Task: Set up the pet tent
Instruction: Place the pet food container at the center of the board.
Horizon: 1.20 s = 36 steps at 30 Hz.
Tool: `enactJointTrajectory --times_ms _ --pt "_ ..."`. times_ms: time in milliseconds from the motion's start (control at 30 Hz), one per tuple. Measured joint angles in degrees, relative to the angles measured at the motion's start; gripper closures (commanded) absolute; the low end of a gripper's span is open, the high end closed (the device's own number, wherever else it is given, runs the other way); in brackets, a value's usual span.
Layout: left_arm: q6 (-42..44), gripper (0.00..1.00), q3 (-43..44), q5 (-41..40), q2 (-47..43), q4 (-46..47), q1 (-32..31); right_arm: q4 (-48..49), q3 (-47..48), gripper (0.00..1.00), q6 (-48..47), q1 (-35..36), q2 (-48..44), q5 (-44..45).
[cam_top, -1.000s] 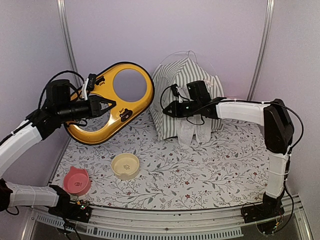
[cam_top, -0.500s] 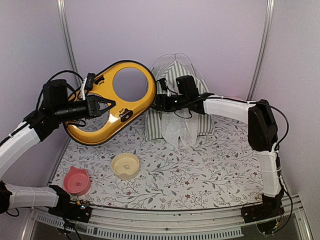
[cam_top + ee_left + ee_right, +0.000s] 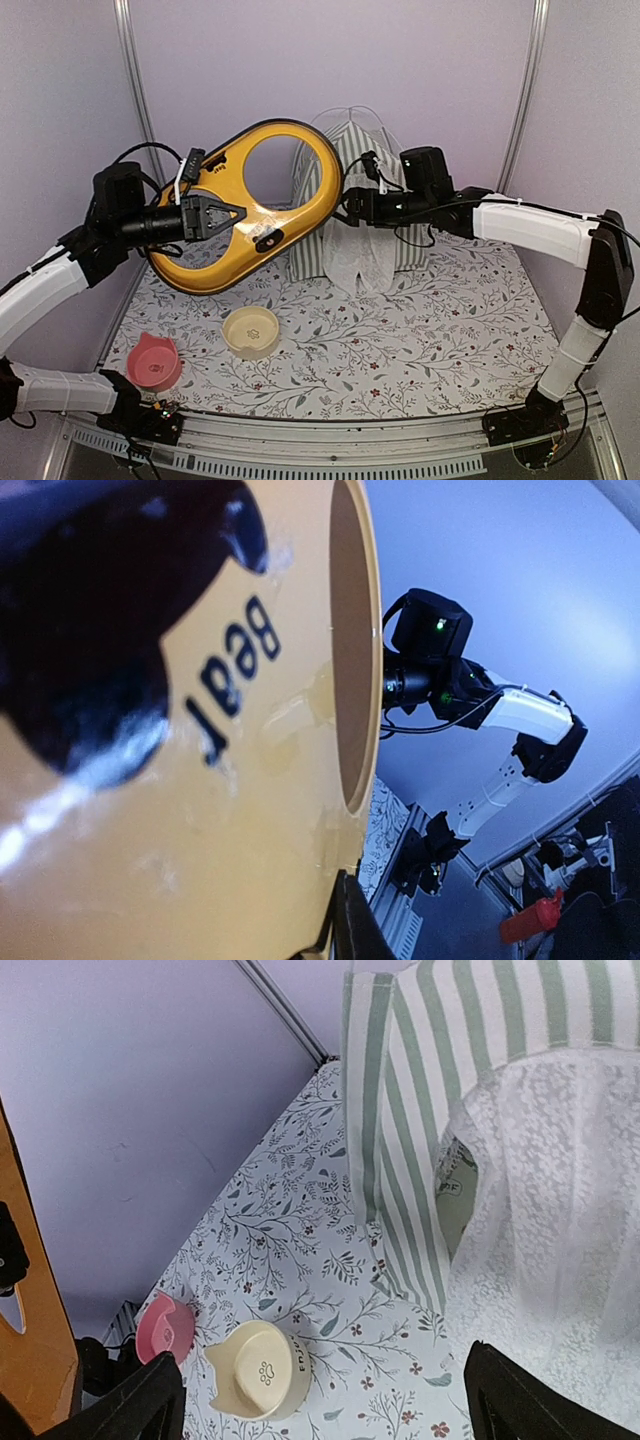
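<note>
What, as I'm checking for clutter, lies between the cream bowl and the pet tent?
Nothing but bare floral cloth lies between the cream bowl and the pet tent, clearest in the right wrist view.

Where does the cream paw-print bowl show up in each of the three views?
Top external: the cream bowl sits lower left of centre, in front of the pet tent.
Left wrist: not in it; the yellow panel fills most of the view.
Right wrist: at the bottom edge, left of centre.
Shared landmark: the pink bowl, to its left in both views that show it.
</note>
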Motion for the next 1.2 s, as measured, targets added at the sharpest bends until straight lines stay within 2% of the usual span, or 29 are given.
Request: enactJointTrajectory --times_ms 133,333,500,733,933,1033,1133,1200 --pt "0.07 0.99 0.09 -0.57 4.33 3.63 -5.29 -2.19 -8.09 0.01 -0.37 -1.05 -9.44 5.92" --pt "-1.68 1.00 0.74 -1.05 15.41 11.17 -13.55 -8.52 -17.70 0.01 -0.44 -7.21 -26.86 14.97" --pt "-5.25 1.00 1.31 -1.95 30.67 13.44 -19.78 -10.51 -20.28 0.01 -0.98 -11.08 -37.46 20.26" --pt "-11.74 0.98 4.92 -0.04 47.41 18.08 -26.08 -14.53 -24.63 0.01 -2.51 -11.43 -41.66 22.71" --pt "-15.23 0.93 11.19 2.16 55.15 22.38 -28.39 -17.20 -26.80 0.01 -3.17 -11.43 -41.66 22.60" --pt "-16.44 0.85 13.11 2.84 57.48 24.46 -28.87 -17.35 -27.08 0.01 -3.23 -11.43 -41.64 22.49" --pt "-17.07 0.69 13.70 3.63 59.25 25.57 -28.96 -17.38 -27.10 0.01 -3.23 -11.43 -41.64 22.27" --pt "-17.31 0.51 13.88 3.98 60.02 25.66 -28.94 -17.38 -27.10 0.01 -3.26 -11.45 -41.62 22.05"
